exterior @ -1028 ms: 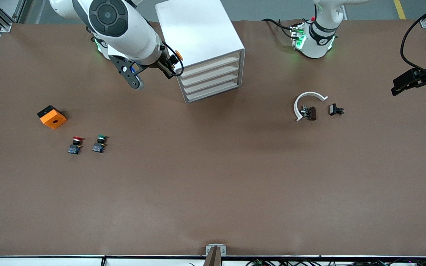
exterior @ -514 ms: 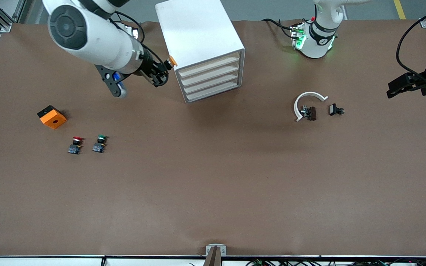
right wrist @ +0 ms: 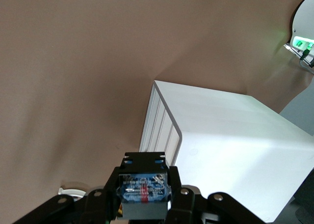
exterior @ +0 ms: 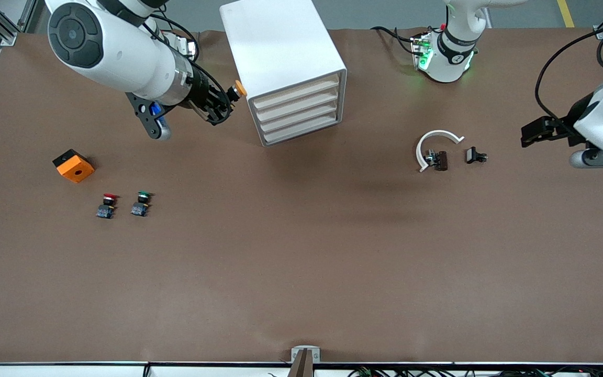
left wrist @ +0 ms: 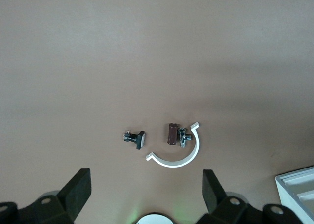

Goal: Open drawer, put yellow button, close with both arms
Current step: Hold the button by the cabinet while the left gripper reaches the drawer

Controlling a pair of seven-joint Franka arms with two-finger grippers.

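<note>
the yellow button (exterior: 238,89) is held clamped in the right gripper (exterior: 226,99), just beside the cabinet (exterior: 280,52).
the drawer (exterior: 297,91) is seen shut; the spread-open left gripper (exterior: 529,132) hangs over the table (exterior: 301,262), well apart from it.

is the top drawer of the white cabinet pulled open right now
No, the drawer sits flush with the three below it in the cabinet.

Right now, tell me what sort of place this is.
Probably a robotics lab bench: two bolted-down white arms, a brown-covered table framed in aluminium, and a white cabinet with small parts laid out for practice.
</note>
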